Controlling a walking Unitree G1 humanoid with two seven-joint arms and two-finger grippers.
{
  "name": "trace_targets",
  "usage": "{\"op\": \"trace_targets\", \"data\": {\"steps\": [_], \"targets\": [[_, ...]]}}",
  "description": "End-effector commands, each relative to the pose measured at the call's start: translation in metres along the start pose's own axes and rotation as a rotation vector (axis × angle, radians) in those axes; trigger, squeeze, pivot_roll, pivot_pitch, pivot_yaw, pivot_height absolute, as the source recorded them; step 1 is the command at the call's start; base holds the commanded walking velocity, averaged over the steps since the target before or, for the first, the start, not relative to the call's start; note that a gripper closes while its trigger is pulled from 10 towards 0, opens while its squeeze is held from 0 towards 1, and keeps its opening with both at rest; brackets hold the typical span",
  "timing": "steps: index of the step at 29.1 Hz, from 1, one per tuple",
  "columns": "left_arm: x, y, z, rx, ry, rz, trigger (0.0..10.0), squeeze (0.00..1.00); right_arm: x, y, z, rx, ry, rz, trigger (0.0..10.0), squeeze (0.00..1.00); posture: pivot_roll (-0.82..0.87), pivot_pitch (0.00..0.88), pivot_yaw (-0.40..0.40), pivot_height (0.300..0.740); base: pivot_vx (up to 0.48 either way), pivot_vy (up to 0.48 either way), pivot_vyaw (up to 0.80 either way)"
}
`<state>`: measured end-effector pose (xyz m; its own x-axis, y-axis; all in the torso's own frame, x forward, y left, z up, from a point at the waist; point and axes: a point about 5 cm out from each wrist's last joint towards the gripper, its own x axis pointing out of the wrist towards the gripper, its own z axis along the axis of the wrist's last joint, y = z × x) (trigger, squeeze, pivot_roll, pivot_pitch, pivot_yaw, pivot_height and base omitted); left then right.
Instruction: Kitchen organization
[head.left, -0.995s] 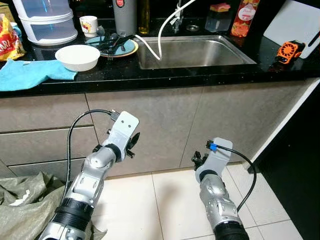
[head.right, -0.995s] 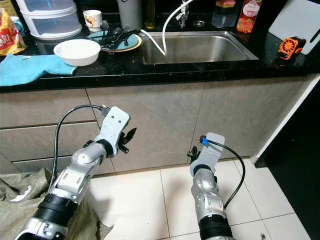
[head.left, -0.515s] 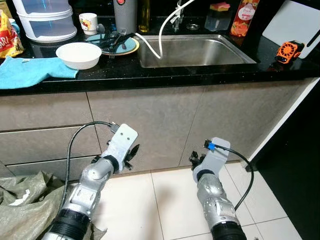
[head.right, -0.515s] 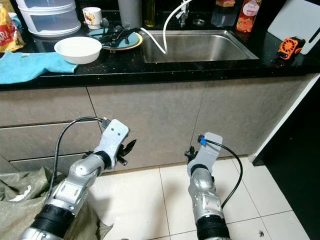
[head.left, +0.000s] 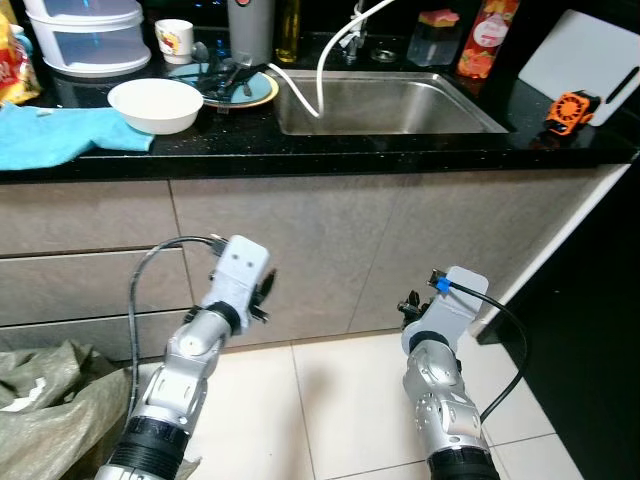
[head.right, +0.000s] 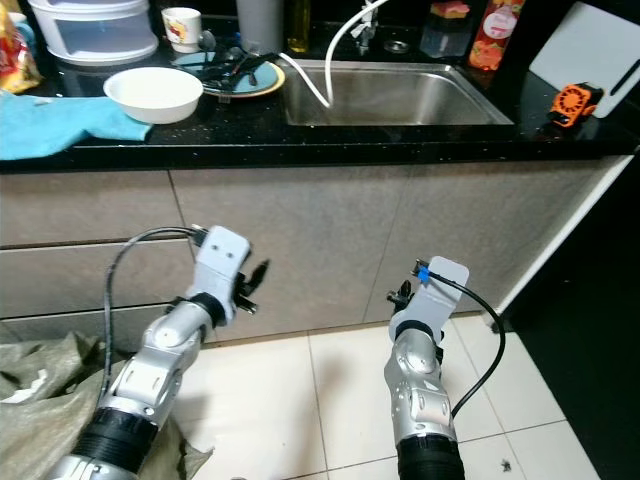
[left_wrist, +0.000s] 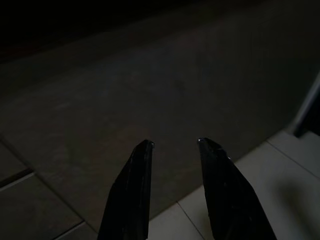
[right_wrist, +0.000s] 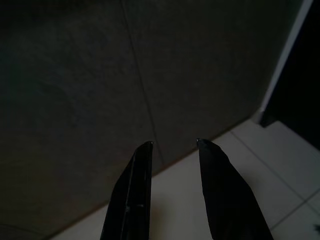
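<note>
Left eye view, desk: the black desk (head.left: 330, 155) runs across the top, with the sink (head.left: 385, 100) as the landmark.
Left eye view, dishes: left of the sink sits a plate of dark cutlery (head.left: 222, 85); further left a white bowl (head.left: 155, 103) and a blue cloth (head.left: 60, 135); behind them a cup (head.left: 174, 38) and stacked clear containers (head.left: 85, 40). These look like the things to organise, left beside the sink for washing or putting away.
Left eye view, far side: right of the sink lie an orange gadget (head.left: 565, 108) and a white board (head.left: 580, 55).
Left eye view, left gripper (head.left: 262, 298): held low, below the sink, facing the cabinet front (head.left: 330, 250), well under the desk; I judge it is carried tucked while the robot stands off.
Right eye view, right gripper (head.right: 403, 292): also low before the cabinet, below the sink's right half, holding nothing.
Right eye view, floor: a crumpled grey-green sheet (head.right: 40, 390) lies on the tiles, left of the arms.
Left wrist view, fingers (left_wrist: 135, 190): parted, empty, aimed at the dim cabinet panel.
Right wrist view, fingers (right_wrist: 134, 195): parted, nothing between them, aimed at a cabinet seam and pale tile.
</note>
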<state>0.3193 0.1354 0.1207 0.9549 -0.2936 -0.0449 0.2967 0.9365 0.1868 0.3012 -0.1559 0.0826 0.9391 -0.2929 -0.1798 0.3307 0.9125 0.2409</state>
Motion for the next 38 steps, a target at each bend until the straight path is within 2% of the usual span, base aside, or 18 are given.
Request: {"op": "trace_targets", "data": {"steps": [1,2,3,6,8,10,12,14,17,20,23,26,30,32,38], "targets": [[-0.004,0.006,-0.005,-0.010,0.009,0.033,10.0,0.00,-0.001,-0.018,-0.001,-0.012,0.015,-0.056,10.0,0.00,0.24,0.028,-0.110,0.740,0.000,0.000,0.00],[-0.009,0.008,-0.008,0.028,0.016,0.015,10.0,0.00,-0.002,-0.031,0.001,-0.023,0.014,-0.084,10.0,0.00,0.24,0.029,-0.115,0.740,0.000,0.000,0.00],[-0.009,0.008,-0.008,0.028,0.016,0.015,10.0,0.00,-0.002,-0.031,0.001,-0.023,0.014,-0.084,10.0,0.00,0.24,0.029,-0.115,0.740,0.000,0.000,0.00],[-0.010,0.005,-0.016,-0.004,0.066,-0.042,10.0,0.00,-0.001,-0.048,0.003,-0.040,0.011,-0.130,10.0,0.00,0.24,0.028,-0.113,0.740,0.000,0.000,0.00],[-0.010,0.005,-0.016,-0.004,0.066,-0.042,10.0,0.00,-0.001,-0.048,0.003,-0.040,0.011,-0.130,10.0,0.00,0.24,0.028,-0.113,0.740,0.000,0.000,0.00],[-0.008,-0.006,-0.019,0.016,0.080,-0.121,10.0,0.00,0.000,-0.053,0.005,-0.038,0.007,-0.152,10.0,0.00,0.24,0.022,-0.097,0.740,0.000,0.000,0.00],[-0.007,-0.020,-0.019,0.069,0.076,-0.210,10.0,0.00,0.001,-0.050,0.006,-0.024,0.001,-0.152,10.0,0.00,0.24,0.019,-0.088,0.740,0.000,0.000,0.00],[-0.006,-0.025,-0.019,0.092,0.072,-0.239,10.0,0.00,0.000,-0.044,0.005,-0.014,0.001,-0.144,10.0,0.00,0.23,0.009,-0.073,0.740,0.000,0.000,0.00],[-0.006,-0.026,-0.020,0.105,0.074,-0.250,10.0,0.00,-0.007,-0.033,0.000,0.000,0.020,-0.119,10.0,0.00,0.23,0.000,-0.063,0.740,0.000,0.000,0.00],[-0.008,-0.027,-0.021,0.115,0.078,-0.260,10.0,0.00,-0.009,-0.030,-0.004,-0.002,0.033,-0.102,10.0,0.00,0.24,0.000,-0.067,0.740,0.000,0.000,0.00],[-0.010,-0.024,-0.022,0.121,0.077,-0.246,10.0,0.00,-0.011,-0.030,-0.008,-0.012,0.047,-0.090,10.0,0.00,0.25,0.000,-0.074,0.740,0.000,0.000,0.00],[-0.008,-0.021,-0.020,0.082,0.074,-0.209,10.0,0.00,-0.010,-0.032,-0.007,-0.019,0.046,-0.089,10.0,0.00,0.24,0.000,-0.078,0.740,0.000,0.000,0.00],[-0.008,-0.026,-0.021,0.113,0.070,-0.238,10.0,0.00,-0.005,-0.034,-0.002,-0.020,0.035,-0.093,10.0,0.00,0.24,0.000,-0.080,0.740,0.000,0.000,0.00],[-0.007,-0.025,-0.021,0.092,0.071,-0.224,10.0,0.00,-0.003,-0.034,0.001,-0.022,0.027,-0.089,10.0,0.00,0.24,0.000,-0.081,0.740,0.000,0.000,0.00],[-0.008,-0.025,-0.023,0.110,0.075,-0.219,10.0,0.00,-0.002,-0.030,0.001,-0.028,0.032,-0.069,10.0,0.00,0.24,0.000,-0.089,0.740,0.000,0.000,0.00]]}}
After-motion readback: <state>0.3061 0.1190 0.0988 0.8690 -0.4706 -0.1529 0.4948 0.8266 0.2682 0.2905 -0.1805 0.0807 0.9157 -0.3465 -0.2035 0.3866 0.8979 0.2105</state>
